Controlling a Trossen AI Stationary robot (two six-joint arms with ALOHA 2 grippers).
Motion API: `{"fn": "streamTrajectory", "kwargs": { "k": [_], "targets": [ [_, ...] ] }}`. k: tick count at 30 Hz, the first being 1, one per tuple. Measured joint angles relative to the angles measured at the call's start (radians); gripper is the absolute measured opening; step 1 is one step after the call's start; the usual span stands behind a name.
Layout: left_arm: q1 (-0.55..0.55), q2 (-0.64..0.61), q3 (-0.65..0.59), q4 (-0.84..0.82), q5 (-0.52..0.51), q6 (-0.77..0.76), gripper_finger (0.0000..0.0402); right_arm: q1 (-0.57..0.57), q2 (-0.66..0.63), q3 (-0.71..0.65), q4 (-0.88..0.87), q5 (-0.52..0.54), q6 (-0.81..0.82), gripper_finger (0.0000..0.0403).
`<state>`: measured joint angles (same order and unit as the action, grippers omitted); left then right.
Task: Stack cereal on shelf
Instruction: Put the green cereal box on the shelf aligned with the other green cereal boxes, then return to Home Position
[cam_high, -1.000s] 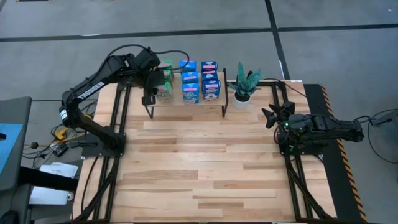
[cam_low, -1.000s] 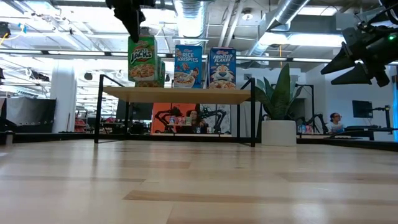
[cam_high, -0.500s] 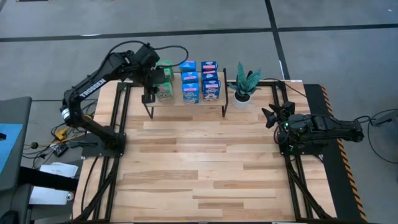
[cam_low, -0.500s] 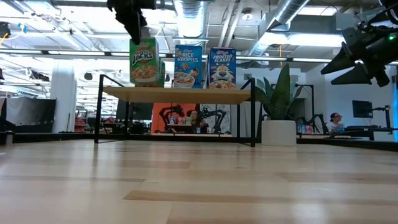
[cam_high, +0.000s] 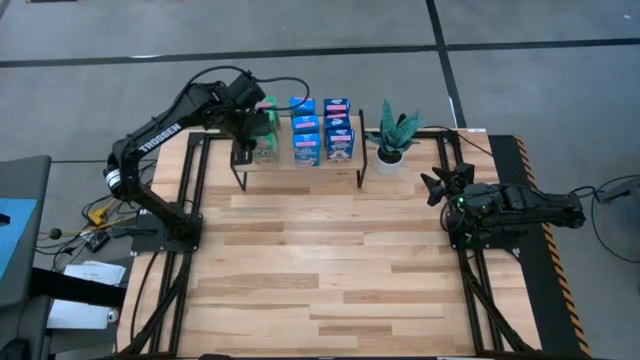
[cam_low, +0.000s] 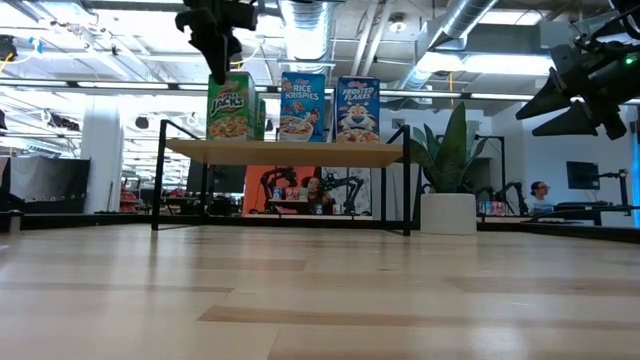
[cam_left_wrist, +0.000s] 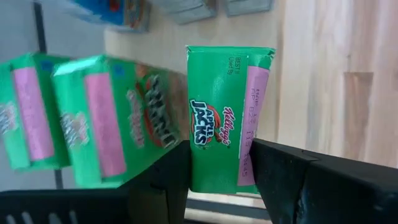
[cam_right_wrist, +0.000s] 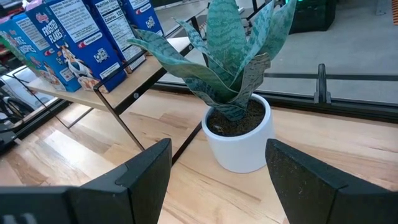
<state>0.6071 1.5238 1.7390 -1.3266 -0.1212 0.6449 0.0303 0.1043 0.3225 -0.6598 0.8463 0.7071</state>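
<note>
The shelf (cam_low: 285, 152) is a light-wood board on black legs at the table's far edge, and it also shows in the high view (cam_high: 300, 163). Blue cereal boxes (cam_low: 303, 106) and green ones (cam_high: 266, 106) stand on it. My left gripper (cam_low: 218, 55) is above the shelf's left end, shut on a green Apple Jacks box (cam_low: 231, 106). The box's bottom is at the board or just above it; I cannot tell if it touches. My right gripper (cam_high: 437, 185) is open and empty near the table's right edge, in front of a potted plant (cam_right_wrist: 236, 81). My left gripper pinches the green box's top end (cam_left_wrist: 219, 155) between its two fingers (cam_left_wrist: 168, 177), one on each broad face. The fingers come from above, pointing down, toward the left part of the top. The box stands upright below them.
Two more green boxes (cam_left_wrist: 106, 118) stand behind the held one on the shelf's left end. Blue boxes (cam_high: 338, 125) fill the shelf's middle and right. The plant in its white pot (cam_high: 392, 140) stands right of the shelf. The table's near part (cam_high: 320, 270) is bare wood.
My left gripper has gone down toward the shelf board and a little toward the table's right edge, staying shut on the green box. The box has come down with it, still upright.
</note>
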Motion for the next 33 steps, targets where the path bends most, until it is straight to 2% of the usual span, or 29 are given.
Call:
{"fn": "streamTrajectory", "kwargs": {
  "k": [9, 25, 33],
  "targets": [
    [0.001, 0.000, 0.000, 0.000, -0.033, -0.005, 0.0150, 0.000, 0.000, 0.000, 0.000, 0.000, 0.000, 0.0286],
    [0.000, 0.002, 0.000, 0.002, -0.072, -0.065, 0.0258, 0.000, 0.000, 0.000, 0.000, 0.000, 0.000, 0.0286],
    [-0.030, 0.002, 0.010, 0.001, -0.157, -0.066, 0.0279, 0.000, 0.000, 0.000, 0.000, 0.000, 0.000, 0.0286]
  ]
}}
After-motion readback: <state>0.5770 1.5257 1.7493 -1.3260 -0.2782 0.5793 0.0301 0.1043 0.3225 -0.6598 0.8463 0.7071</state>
